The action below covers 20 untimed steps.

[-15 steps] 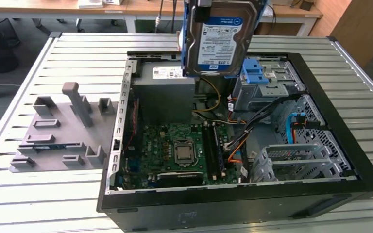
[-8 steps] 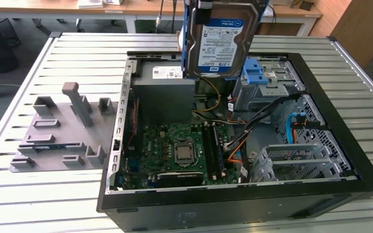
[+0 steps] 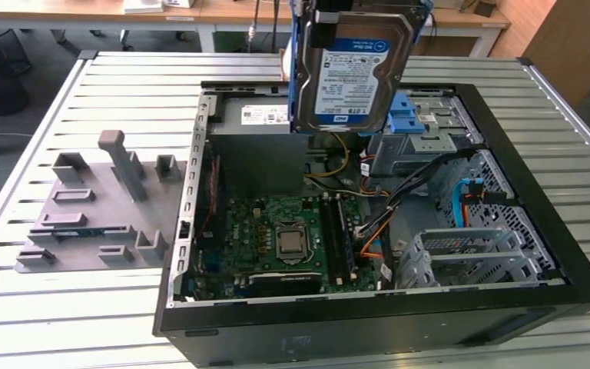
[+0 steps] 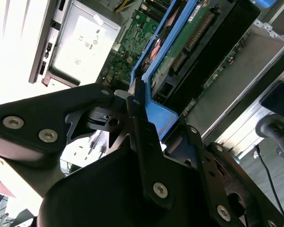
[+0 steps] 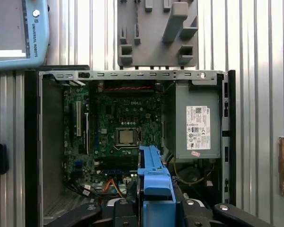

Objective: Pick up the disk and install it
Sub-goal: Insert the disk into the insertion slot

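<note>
Clamped by the jaws at its blue plastic carrier [image 4: 163, 116], the flat silver label-faced hard disk [image 3: 352, 65] is held upright above the open black computer case [image 3: 377, 327], where it could be twisted in that narrow grip and snagged on loose black cables [image 3: 429, 171].

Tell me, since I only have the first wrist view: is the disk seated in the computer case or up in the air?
Observer: In the exterior view the disk hangs upright above the open case, its label facing the camera.
Operator: What is it near?
Observer: Its lower edge shows in front of the power supply; the drive cage with blue latches lies toward the exterior view's right.
Operator: Is it gripped?
Observer: In the second wrist view the end effector is shut on the disk's blue carrier bracket.
</note>
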Each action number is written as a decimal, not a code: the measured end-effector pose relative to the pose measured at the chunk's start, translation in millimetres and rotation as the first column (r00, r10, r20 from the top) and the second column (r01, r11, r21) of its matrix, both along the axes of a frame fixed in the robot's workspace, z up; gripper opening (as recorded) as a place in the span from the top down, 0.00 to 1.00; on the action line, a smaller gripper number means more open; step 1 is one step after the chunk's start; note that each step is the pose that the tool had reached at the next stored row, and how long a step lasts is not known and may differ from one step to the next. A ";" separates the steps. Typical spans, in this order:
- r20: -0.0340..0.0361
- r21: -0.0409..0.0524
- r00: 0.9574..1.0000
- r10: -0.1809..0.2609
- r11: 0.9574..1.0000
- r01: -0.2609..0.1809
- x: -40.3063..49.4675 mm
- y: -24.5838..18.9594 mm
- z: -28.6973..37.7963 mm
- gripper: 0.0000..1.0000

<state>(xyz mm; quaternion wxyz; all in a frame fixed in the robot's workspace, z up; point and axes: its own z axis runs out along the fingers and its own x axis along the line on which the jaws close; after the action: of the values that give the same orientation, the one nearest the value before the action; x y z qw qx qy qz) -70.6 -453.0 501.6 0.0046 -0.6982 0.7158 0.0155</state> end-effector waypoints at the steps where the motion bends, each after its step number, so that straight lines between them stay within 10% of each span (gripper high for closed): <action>1: 0.000 0.000 1.000 0.000 1.000 0.000 0.0 -2.1 0.0 0.63; 8: 0.000 0.000 1.000 0.000 1.000 0.000 0.0 -17.5 -0.7 0.63; 20: 0.000 -0.001 1.000 0.000 1.000 0.000 16.6 -21.4 -3.2 0.63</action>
<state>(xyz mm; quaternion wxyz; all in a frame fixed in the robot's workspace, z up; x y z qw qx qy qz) -54.0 -474.3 498.5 0.0043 -0.6982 0.7158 0.0153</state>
